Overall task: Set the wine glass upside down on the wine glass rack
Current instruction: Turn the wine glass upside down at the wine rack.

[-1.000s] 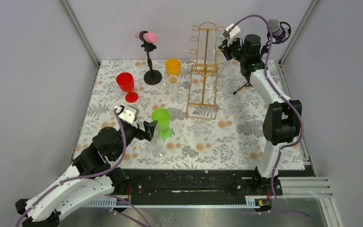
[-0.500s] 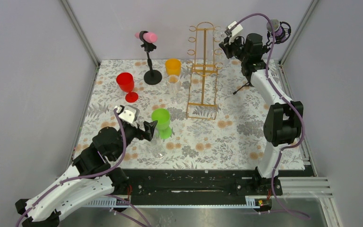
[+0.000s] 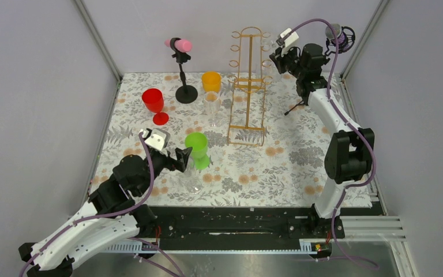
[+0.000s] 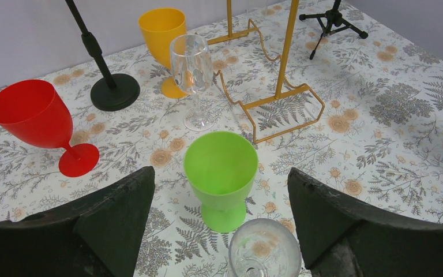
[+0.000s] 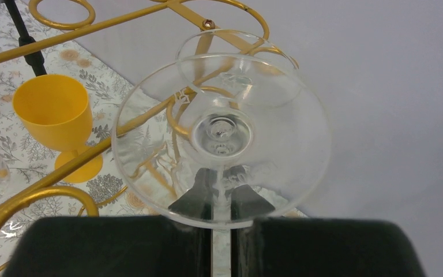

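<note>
Right arm at upper right of the top view. Over the last second the right fingers [image 3: 278,51] have shifted slightly right, away from the rack [image 3: 247,86], keeping the glass [image 5: 222,135] level with its upper rings, apparently ready for hanging. They stay clamped on the stem, seen through the foot. The foot faces the wrist camera with the bowl beyond, so the long axis runs away toward the rings. Left fingers [image 4: 219,182] stay apart, idle.

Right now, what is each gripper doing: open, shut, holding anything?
Left gripper: open, holding nothing.
Right gripper: shut on the clear wine glass, at its stem.
</note>
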`<state>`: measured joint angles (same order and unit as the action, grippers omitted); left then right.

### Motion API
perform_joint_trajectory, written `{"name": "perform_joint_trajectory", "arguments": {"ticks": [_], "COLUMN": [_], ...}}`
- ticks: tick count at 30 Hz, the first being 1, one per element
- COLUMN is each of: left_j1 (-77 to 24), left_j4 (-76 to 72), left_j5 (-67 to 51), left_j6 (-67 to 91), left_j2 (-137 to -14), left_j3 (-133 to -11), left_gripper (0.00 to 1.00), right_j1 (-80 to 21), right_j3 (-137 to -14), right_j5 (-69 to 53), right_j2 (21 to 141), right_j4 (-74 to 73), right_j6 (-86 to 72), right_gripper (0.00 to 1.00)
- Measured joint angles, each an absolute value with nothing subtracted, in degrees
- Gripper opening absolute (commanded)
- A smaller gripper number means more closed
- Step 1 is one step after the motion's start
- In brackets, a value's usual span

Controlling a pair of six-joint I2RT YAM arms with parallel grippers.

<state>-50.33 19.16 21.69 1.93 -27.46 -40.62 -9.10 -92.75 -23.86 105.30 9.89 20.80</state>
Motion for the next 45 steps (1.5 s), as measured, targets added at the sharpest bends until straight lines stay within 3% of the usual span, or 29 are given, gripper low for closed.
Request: {"name": "perform_joint_trajectory", "arguments": {"ticks": [18, 45], "left_j1": [-50.3, -50.3], "left_j4": [19.0, 18.8], "left_j5": [21.7, 21.8], "left_j6": [1.9, 1.7], "left_j2": [-27.4, -27.3], "left_j3": [-40.0, -40.0], "left_gripper": [0.86, 0.86], "right_j1": [-9.0, -8.9], "right_j3": [-82.3, -84.5], "right_j5": [-23.9, -31.2], "right_j2": [96.2, 94.9], "right_j4": [12.2, 3.5], "right_j6": [21.2, 26.8], "right_gripper": [0.00, 0.00]}}
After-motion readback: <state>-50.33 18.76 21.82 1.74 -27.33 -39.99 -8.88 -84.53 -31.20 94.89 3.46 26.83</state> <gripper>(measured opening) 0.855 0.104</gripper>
